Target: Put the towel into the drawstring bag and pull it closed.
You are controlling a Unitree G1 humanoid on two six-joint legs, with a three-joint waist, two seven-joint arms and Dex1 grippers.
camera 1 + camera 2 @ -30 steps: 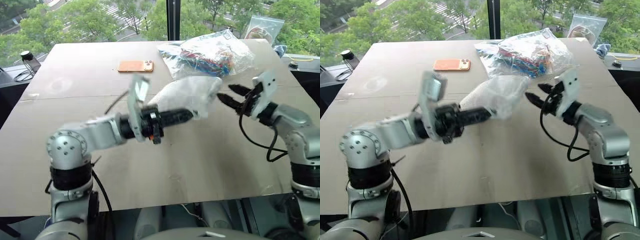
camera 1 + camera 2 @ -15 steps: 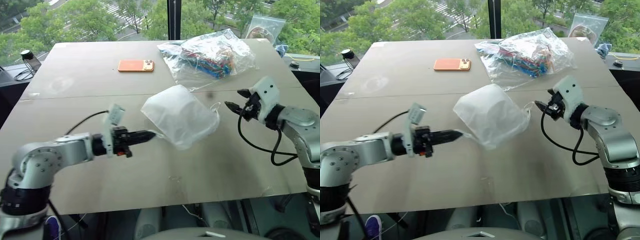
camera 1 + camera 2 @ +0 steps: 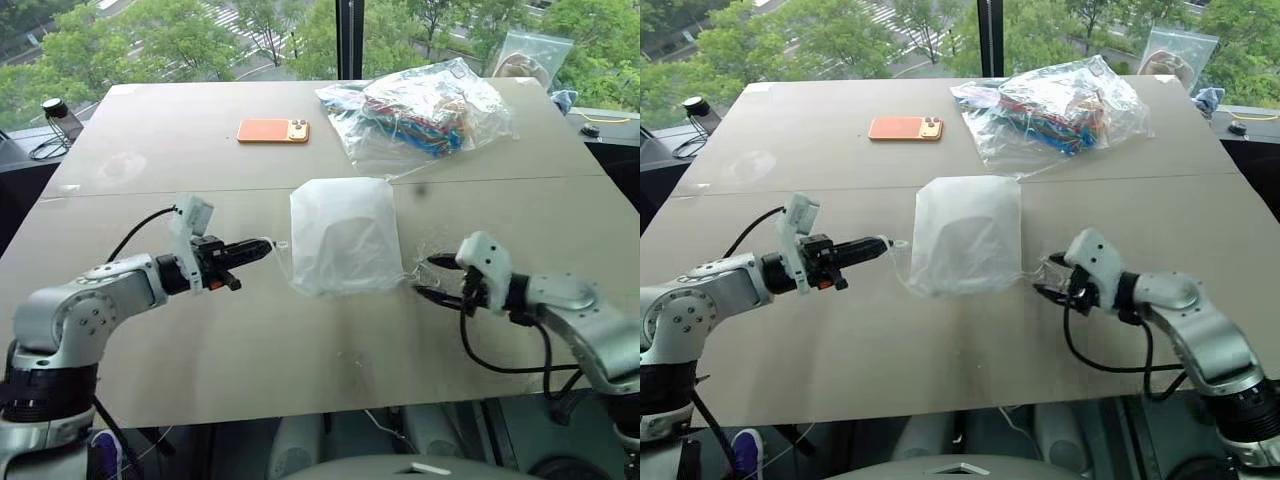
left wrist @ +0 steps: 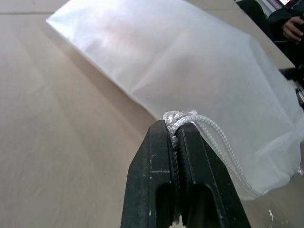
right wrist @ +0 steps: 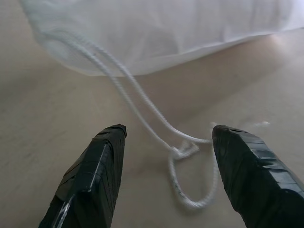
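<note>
The drawstring bag (image 3: 342,235), a thin white pouch, lies flat in the middle of the table and bulges slightly. The towel is hidden. My left gripper (image 3: 262,246) is just left of the bag, shut on the knotted end of its left cord (image 4: 211,128). In the left wrist view the gripper (image 4: 174,127) pinches that knot between its black fingers. My right gripper (image 3: 425,278) is low over the table at the bag's right corner, open. In the right wrist view the gripper (image 5: 168,130) straddles the right cord's loose looped end (image 5: 183,151), which lies on the board.
A clear plastic bag of colourful items (image 3: 425,110) lies behind the pouch. An orange phone (image 3: 272,131) is at the back centre. A small dark-capped bottle (image 3: 60,118) stands at the far left edge, and another plastic bag (image 3: 525,55) at the back right.
The bag came down from mid-air and now lies flat. My left gripper drew out to the left with the cord. My right gripper sank to the table beside the bag's right cord.
</note>
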